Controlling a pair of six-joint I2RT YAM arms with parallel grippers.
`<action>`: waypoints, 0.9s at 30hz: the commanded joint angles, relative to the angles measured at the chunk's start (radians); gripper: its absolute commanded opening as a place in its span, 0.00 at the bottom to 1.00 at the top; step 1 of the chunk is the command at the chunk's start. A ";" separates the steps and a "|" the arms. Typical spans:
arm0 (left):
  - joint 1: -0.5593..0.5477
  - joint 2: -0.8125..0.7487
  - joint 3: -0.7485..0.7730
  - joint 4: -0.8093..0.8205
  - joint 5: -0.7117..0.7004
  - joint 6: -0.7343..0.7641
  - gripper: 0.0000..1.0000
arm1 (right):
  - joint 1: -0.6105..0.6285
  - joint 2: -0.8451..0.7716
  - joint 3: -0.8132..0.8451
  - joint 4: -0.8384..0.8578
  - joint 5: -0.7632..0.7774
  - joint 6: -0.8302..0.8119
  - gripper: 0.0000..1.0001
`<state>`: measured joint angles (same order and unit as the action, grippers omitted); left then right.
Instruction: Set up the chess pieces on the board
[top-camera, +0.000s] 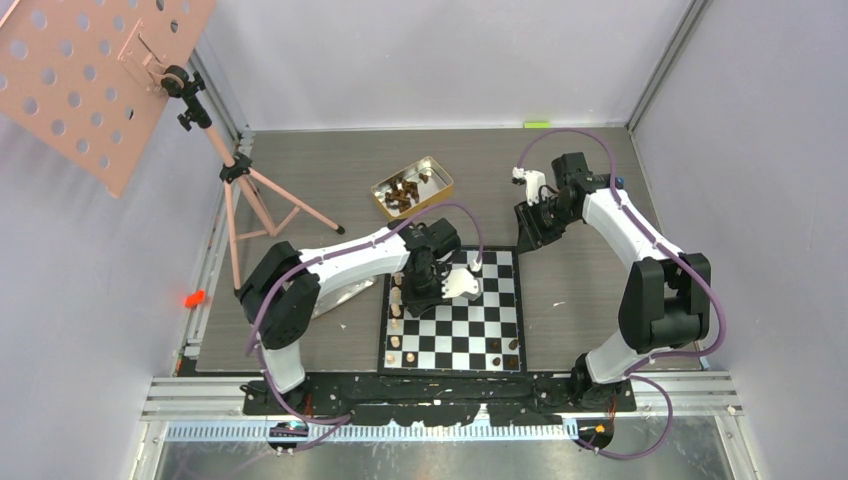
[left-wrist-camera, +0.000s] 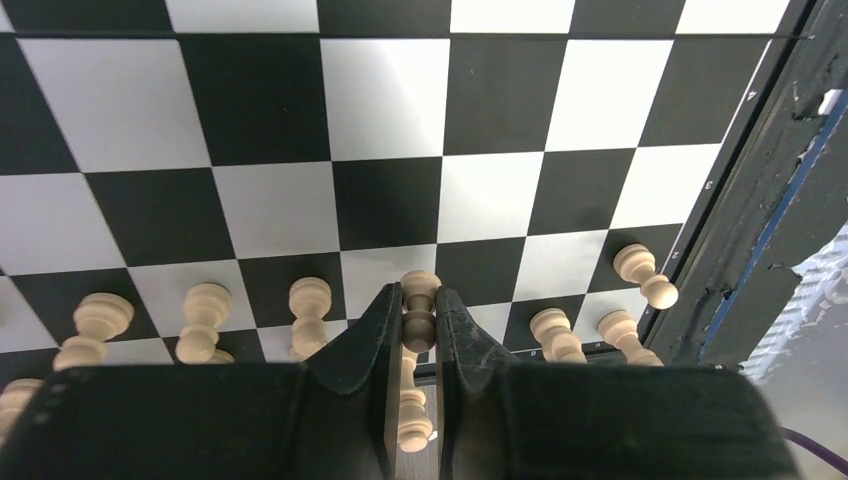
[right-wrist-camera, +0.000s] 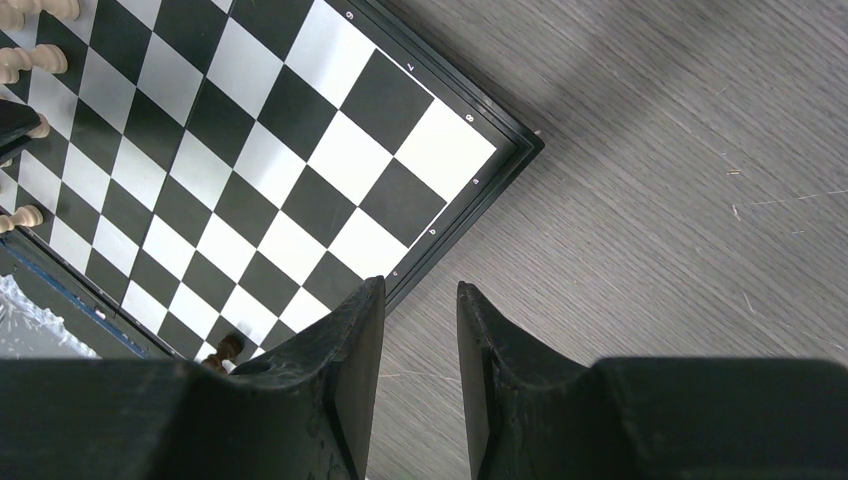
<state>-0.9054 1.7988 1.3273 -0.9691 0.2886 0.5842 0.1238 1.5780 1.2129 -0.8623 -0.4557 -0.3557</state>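
The board (top-camera: 470, 325) lies in front of the arms. Several pale beige chess pieces (top-camera: 397, 312) stand along its left edge, and a few dark ones (top-camera: 505, 347) stand near its front right. My left gripper (top-camera: 420, 287) is over the left edge rows. In the left wrist view it (left-wrist-camera: 419, 295) is shut on a pale pawn (left-wrist-camera: 419, 312), with other pale pieces (left-wrist-camera: 203, 318) in a row on both sides. My right gripper (top-camera: 528, 228) is open and empty over the table by the board's far right corner (right-wrist-camera: 500, 150). A dark piece (right-wrist-camera: 226, 349) shows at its left finger.
A gold tin (top-camera: 440, 185) holding several dark pieces stands behind the board. A pink tripod (top-camera: 250, 195) with a perforated panel stands at the back left. A small red object (top-camera: 194, 297) lies off the left table edge. Another pale piece (left-wrist-camera: 413, 415) shows between my left fingers, standing at the board's edge.
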 joint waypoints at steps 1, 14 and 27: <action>0.002 -0.027 -0.023 0.015 -0.019 0.013 0.03 | -0.003 -0.003 0.020 -0.006 -0.018 0.003 0.38; 0.003 -0.004 -0.026 0.041 -0.035 0.008 0.07 | -0.002 0.001 0.020 -0.009 -0.020 0.002 0.38; 0.003 0.005 -0.037 0.047 -0.052 0.011 0.18 | -0.002 0.007 0.021 -0.011 -0.021 0.000 0.38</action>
<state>-0.9054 1.8027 1.2968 -0.9367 0.2443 0.5842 0.1238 1.5784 1.2129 -0.8684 -0.4583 -0.3561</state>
